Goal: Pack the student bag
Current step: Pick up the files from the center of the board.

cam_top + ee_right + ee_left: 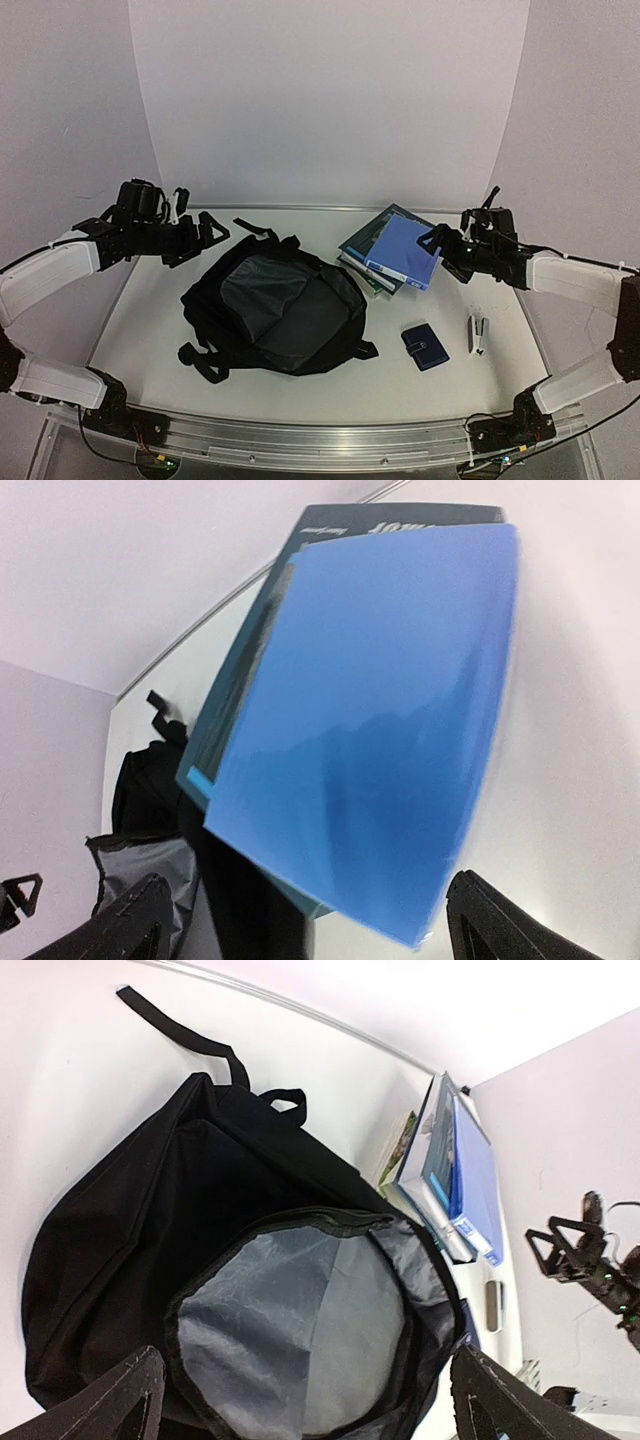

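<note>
The student bag (pixel 270 310) is a large black backpack lying in the middle of the table, its mouth open and the grey lining (pixel 300 1330) showing. My left gripper (pixel 205 232) hovers open and empty above the bag's far left side. A stack of books topped by a blue book (pixel 400 250) lies at the back right; it fills the right wrist view (pixel 370 730). My right gripper (pixel 440 245) is open and empty, just right of the stack's edge.
A small dark-blue wallet (pixel 425 345) lies right of the bag. A silver stapler (pixel 479 333) lies further right. A bag strap (pixel 255 228) trails toward the back edge. White walls curve around the table.
</note>
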Available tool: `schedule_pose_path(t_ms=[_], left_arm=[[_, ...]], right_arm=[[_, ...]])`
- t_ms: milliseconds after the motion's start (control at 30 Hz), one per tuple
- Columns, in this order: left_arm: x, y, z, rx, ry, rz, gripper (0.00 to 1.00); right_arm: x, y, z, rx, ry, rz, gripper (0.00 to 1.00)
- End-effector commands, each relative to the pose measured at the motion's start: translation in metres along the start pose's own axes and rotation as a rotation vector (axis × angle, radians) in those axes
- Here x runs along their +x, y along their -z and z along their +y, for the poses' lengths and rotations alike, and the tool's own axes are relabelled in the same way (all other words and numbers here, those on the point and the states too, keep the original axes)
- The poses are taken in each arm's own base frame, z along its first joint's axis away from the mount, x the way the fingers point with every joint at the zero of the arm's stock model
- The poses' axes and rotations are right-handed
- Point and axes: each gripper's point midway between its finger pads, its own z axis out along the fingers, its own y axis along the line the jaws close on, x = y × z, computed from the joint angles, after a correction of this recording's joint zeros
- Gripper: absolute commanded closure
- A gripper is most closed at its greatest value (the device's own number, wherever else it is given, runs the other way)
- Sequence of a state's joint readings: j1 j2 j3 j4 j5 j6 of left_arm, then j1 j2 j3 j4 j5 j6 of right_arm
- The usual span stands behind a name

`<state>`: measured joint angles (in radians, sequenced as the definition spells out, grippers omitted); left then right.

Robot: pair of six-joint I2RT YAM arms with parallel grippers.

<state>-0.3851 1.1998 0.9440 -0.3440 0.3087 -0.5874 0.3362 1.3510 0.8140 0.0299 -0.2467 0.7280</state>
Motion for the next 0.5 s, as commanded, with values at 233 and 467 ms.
schedule_pose_path(t_ms=[233, 467], left_arm=[[0.005, 0.004, -0.002, 0.039, 0.082, -0.018, 0.00], [0.004, 0.007, -0.005, 0.054, 0.066, -0.026, 0.00]], right_arm=[[0.025, -0.036, -0.038, -0.031, -0.046, 0.134, 0.21], [0.038, -0.049, -0.045, -0.045, -0.061, 0.175, 0.39]])
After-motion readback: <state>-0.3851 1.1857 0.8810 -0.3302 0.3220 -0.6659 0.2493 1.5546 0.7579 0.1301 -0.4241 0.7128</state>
